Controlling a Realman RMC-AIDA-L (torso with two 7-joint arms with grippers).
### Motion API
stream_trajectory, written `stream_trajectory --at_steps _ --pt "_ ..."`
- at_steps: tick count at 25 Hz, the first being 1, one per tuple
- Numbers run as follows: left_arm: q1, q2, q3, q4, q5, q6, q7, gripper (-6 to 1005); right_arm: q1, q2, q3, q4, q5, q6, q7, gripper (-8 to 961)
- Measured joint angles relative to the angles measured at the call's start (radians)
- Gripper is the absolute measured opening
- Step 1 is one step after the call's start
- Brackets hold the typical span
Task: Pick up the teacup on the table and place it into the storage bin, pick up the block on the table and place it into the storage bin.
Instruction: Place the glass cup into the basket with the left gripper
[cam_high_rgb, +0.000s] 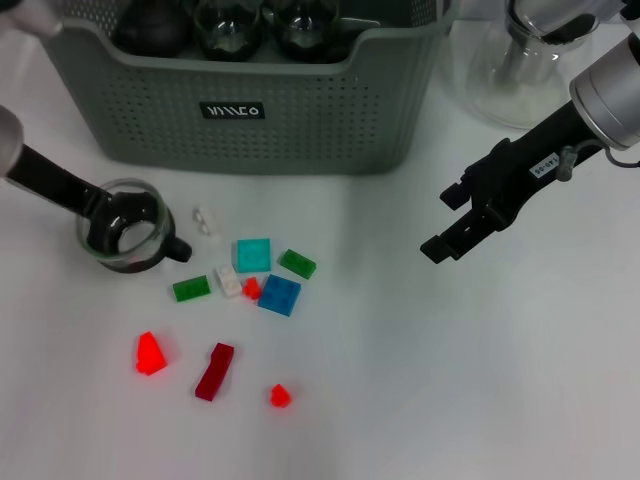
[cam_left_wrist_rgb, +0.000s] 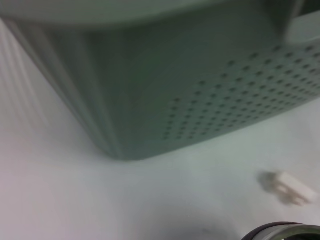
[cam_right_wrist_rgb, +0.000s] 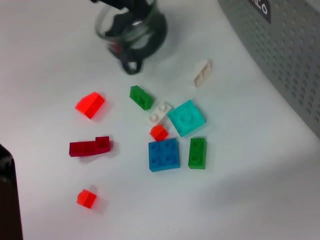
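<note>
- Teacup (cam_high_rgb: 122, 226): clear glass, round, with a dark handle; it is held above the white table (cam_high_rgb: 450, 380) in front of the storage bin (cam_high_rgb: 300, 110).
- Left gripper (cam_high_rgb: 105, 205): dark fingers reach into the cup's mouth at its rim; they are closed on the glass.
- Storage bin: grey-green perforated plastic, black label; dark round vessels sit inside.
- Right gripper (cam_high_rgb: 445, 222): jaws apart, hanging over bare table, well right of the loose blocks (cam_high_rgb: 255, 285), which are studded plastic in several colours.

storage bin (cam_high_rgb: 330, 110) behind, blocks (cam_high_rgb: 268, 280) clustered centre
</note>
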Motion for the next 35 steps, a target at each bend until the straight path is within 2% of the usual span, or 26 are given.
stream_trajectory --at_steps 2,5,7,9,11,13,16,19,22,25,27,29,35 --pt "-0.004 -0.008 -0.056 0.059 -0.059 0.094 0.039 53 0.0 -0.001 0.0 0.0 0.0 0.0 0.0 946" --pt "-0.033 -0.007 -0.18 0.103 -0.246 0.253 0.092 53 0.0 -0.003 0.001 0.001 0.0 -0.001 0.0 946" --pt "-0.073 0.013 -0.28 0.079 -0.419 0.341 0.102 53 0.003 -0.004 0.001 0.001 0.0 -0.005 0.002 946" --pt "-0.109 0.032 -0.334 0.056 -0.549 0.381 0.097 53 0.005 -0.004 -0.002 0.001 0.0 -0.006 0.003 946" --pt "-0.144 0.051 -0.36 0.051 -0.641 0.377 0.08 52 0.007 -0.002 -0.004 0.001 0.0 -0.006 0.005 946" --pt "-0.187 0.066 -0.362 0.061 -0.677 0.331 0.064 52 0.009 -0.002 -0.005 0.0 0.0 -0.006 0.007 946" --pt "-0.265 0.095 -0.325 0.056 -0.628 0.227 0.043 52 0.01 -0.001 -0.005 -0.004 0.0 -0.008 0.014 946" --pt "-0.364 0.132 -0.269 -0.005 -0.51 0.107 0.014 53 0.011 -0.004 0.0 -0.005 0.0 -0.007 0.018 946" --pt "-0.463 0.169 -0.249 -0.148 -0.403 0.0 0.009 53 0.012 -0.005 0.002 -0.003 0.0 -0.004 0.02 946" --pt "-0.529 0.195 -0.231 -0.303 -0.298 -0.13 0.011 54 0.012 -0.005 0.002 -0.002 0.0 0.002 0.02 946" --pt "-0.554 0.199 -0.204 -0.391 -0.214 -0.245 0.009 54 0.012 -0.004 0.001 -0.001 0.0 0.013 0.02 946" --pt "-0.564 0.192 -0.178 -0.449 -0.15 -0.328 0.007 55 0.012 -0.004 0.001 -0.001 0.0 0.016 0.02 946" --pt "-0.568 0.13 -0.11 -0.563 0.013 -0.556 -0.019 56 0.012 -0.007 0.0 -0.001 0.0 0.024 0.02 946"
